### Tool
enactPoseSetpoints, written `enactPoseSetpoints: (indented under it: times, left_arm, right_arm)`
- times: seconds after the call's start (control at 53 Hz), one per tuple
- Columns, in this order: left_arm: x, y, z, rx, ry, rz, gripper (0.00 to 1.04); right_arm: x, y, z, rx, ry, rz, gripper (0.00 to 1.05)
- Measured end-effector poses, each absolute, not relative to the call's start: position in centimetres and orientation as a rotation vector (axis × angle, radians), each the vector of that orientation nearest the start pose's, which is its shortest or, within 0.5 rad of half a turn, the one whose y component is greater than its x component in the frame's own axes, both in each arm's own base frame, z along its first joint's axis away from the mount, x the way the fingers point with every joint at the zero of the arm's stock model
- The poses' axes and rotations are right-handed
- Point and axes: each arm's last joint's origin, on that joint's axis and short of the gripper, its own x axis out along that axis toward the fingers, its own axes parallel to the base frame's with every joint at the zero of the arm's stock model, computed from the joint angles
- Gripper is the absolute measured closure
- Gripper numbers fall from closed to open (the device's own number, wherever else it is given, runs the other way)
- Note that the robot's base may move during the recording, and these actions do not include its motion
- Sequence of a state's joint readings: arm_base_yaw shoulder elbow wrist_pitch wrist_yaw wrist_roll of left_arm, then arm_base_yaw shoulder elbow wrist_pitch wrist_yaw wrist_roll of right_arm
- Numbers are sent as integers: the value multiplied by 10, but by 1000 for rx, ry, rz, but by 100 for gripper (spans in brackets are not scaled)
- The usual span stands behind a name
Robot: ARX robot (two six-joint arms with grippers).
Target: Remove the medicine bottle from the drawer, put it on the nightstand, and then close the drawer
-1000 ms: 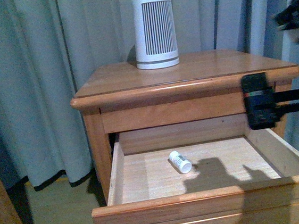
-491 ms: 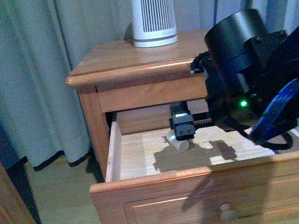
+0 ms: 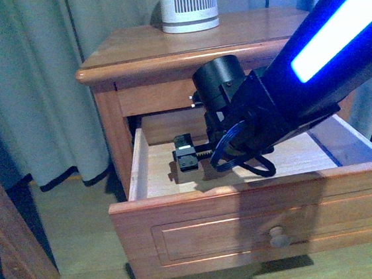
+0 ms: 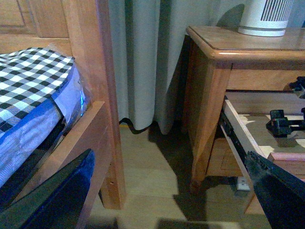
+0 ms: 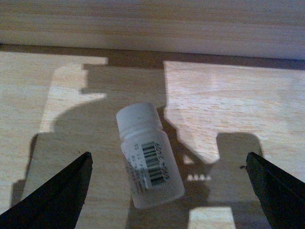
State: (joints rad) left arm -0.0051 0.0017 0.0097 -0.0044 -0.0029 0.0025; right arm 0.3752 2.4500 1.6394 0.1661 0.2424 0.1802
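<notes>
The right arm [image 3: 288,102] is black, with a bright blue strip [image 3: 340,26] along it. Just behind the small black right gripper [image 3: 186,154] sit a round black joint [image 3: 218,79] and looped blue cables [image 3: 231,156]. The left gripper [image 4: 169,191] has dark, pointed, wedge-shaped fingertips [image 4: 57,200] with a blue sheen.

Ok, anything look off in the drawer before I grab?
Nothing is damaged or spilled. The bottle lies on its side on the drawer floor with its cap on. It sits inside the open right gripper but angled a little, not square to it.

Place: I work in a bedroom, at a wooden nightstand [image 3: 136,48].
Beside the nightstand: a bed frame [image 4: 107,71] with checked bedding [image 4: 33,76].
Behind the nightstand: long curtains [image 3: 27,83].
</notes>
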Motion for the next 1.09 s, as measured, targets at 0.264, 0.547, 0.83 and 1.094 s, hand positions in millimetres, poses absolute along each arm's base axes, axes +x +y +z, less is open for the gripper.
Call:
enactPoseSetpoints:
  times: [0.264, 0.547, 0.83, 1.094]
  left_arm:
    - [97, 0, 166, 2, -4, -2, 7]
    - [97, 0, 166, 2, -4, -2, 7]
    - [97, 0, 166, 2, -4, -2, 7]
    - [97, 0, 166, 2, -4, -2, 7]
  right_arm:
    - [481, 191, 69, -25, 641, 67, 39]
    - [481, 190, 68, -24, 628, 68, 74]
    - [465, 174, 83, 23, 688, 22, 75]
    - [397, 166, 203, 239, 709, 3, 75]
